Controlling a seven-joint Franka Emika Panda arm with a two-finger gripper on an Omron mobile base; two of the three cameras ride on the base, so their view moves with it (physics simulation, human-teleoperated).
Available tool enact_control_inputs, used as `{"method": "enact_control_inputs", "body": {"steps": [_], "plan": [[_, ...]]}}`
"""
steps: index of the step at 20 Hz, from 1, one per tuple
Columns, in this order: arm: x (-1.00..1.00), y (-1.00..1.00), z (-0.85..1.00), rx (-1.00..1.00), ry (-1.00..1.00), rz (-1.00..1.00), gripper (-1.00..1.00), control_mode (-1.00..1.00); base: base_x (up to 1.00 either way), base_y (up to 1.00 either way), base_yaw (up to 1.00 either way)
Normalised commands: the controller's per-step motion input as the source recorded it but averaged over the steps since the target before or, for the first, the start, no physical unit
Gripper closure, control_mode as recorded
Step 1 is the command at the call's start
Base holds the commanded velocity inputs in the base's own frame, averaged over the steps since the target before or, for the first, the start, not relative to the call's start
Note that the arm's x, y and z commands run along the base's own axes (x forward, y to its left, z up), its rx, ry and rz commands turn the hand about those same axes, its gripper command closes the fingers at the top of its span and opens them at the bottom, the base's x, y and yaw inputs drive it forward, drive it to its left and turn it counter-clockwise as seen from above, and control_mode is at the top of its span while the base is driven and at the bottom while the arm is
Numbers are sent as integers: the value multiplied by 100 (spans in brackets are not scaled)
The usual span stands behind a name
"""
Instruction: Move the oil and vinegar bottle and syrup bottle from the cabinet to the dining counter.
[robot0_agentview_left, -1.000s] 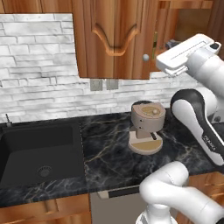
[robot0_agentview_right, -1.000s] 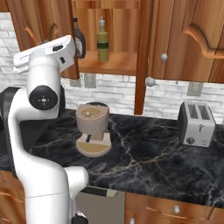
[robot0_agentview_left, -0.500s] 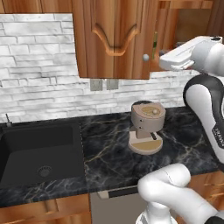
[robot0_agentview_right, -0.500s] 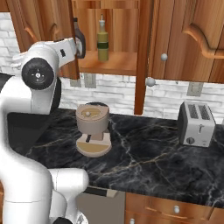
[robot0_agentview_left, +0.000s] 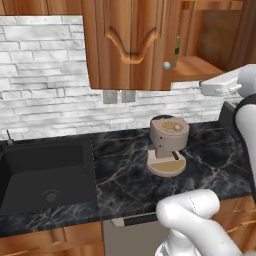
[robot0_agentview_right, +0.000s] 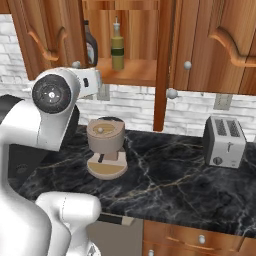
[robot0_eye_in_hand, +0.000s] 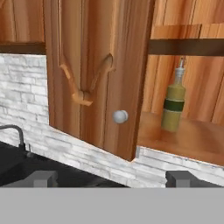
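The cabinet (robot0_agentview_right: 130, 72) stands open, and on its shelf the squat dark syrup bottle (robot0_agentview_right: 90, 45) stands to the left of the slim oil and vinegar bottle (robot0_agentview_right: 117, 46). In the hand view, the oil and vinegar bottle (robot0_eye_in_hand: 174, 103) stands upright on the shelf to the right of the open door's round knob (robot0_eye_in_hand: 120, 116). The door hides the syrup bottle there. My gripper (robot0_eye_in_hand: 111, 179) is open, its tips (robot0_eye_in_hand: 41, 178) wide apart with nothing between them, a short way back from the door and below shelf level. The dining counter is out of view.
A round tan coffee machine (robot0_agentview_right: 106, 145) stands on the black marble counter (robot0_agentview_right: 170, 170) below the cabinet, and a toaster (robot0_agentview_right: 225, 142) to its right. A dark sink (robot0_agentview_left: 45, 170) lies at the left. The open door (robot0_agentview_left: 131, 42) juts out over the counter.
The jaws have gone from shut to wide open. The hand has drawn back from the door's knob, moving right and down in the left base view.
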Motion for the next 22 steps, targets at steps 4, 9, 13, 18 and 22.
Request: {"method": "enact_control_inputs", "body": {"steps": [4, 9, 13, 18, 22], "plan": [[1, -16, -30, 6, 10, -6, -100, -100, 0, 0, 0], [26, -12, 0, 15, 24, -15, -100, -100, 0, 0, 0], [41, -10, 0, 16, 25, -21, -100, -100, 0, 0, 0], [10, -18, -3, 18, 16, -22, -100, -100, 0, 0, 0], [0, -4, -24, 23, 1, -23, -100, -100, 0, 0, 0]]}}
